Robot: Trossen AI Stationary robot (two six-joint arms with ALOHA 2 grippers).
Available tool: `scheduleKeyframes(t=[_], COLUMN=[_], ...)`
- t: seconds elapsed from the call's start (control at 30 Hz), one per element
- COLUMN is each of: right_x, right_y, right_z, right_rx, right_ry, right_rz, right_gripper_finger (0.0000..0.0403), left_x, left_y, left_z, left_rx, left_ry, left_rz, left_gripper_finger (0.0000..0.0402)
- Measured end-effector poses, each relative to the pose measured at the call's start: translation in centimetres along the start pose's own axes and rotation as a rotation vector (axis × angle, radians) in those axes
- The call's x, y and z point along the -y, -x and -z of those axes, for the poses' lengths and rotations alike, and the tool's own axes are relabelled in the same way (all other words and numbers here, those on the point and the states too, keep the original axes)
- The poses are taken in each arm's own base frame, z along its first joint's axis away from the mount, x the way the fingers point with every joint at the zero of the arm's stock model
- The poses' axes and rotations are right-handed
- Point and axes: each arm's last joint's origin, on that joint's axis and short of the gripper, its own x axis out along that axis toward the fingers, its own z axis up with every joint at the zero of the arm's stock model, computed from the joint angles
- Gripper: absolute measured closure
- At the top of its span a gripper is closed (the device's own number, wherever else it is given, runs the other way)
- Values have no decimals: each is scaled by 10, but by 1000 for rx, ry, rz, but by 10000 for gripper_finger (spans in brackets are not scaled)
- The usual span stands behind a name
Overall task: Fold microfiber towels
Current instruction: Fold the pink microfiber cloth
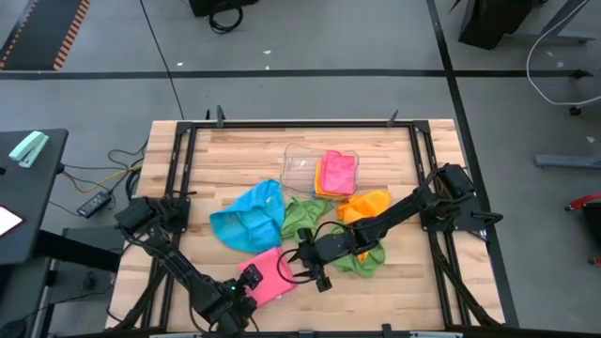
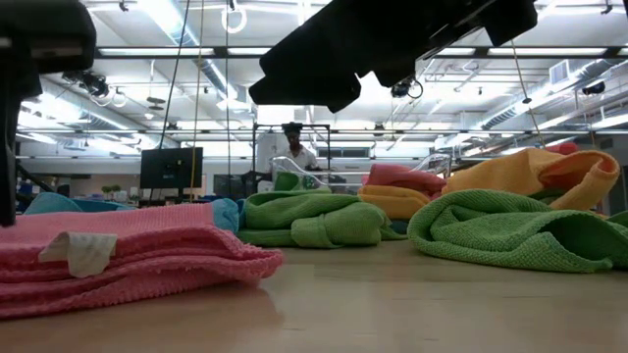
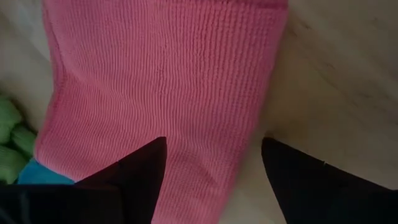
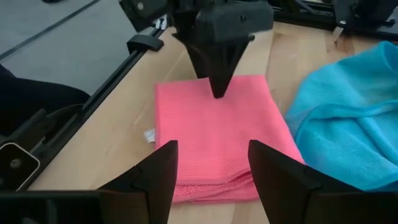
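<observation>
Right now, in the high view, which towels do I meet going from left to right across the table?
Blue towel → folded pink towel → green towel → orange towel.

The folded pink microfiber towel (image 1: 269, 277) lies at the wooden table's (image 1: 394, 300) front edge. Just behind it sits the crumpled blue microfiber towel (image 1: 249, 218), and to that one's right a bunched green microfiber towel (image 1: 302, 216). Further right lie the orange microfiber towel (image 1: 368, 206) and another green cloth (image 1: 368, 256). Behind them all, the clear plastic tray (image 1: 299, 165) holds stacked folded towels (image 1: 337, 173).
</observation>
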Motion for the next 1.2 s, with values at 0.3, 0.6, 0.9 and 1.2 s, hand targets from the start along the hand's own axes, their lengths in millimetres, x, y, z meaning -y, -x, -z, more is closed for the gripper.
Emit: scheduleKeyframes(t=[0.3,0.6,0.9,1.2], right_x=[-2,-2,-10,1], right_y=[0,0,-19,-58], right_z=[1,1,17,45], right_rx=[-10,-12,6,-7], right_ry=[-4,5,13,28], right_rz=[-4,-3,-21,25], right_gripper_finger=[198,198,198,198], left_x=[2,-7,-11,-12], left_y=[-7,-14,-16,-16], left_z=[2,7,5,3], left_rx=[-43,-100,-82,-62], left_ry=[-20,-27,-14,33], left_rz=[-87,-104,-63,-55], left_gripper_finger=[177,226,235,275])
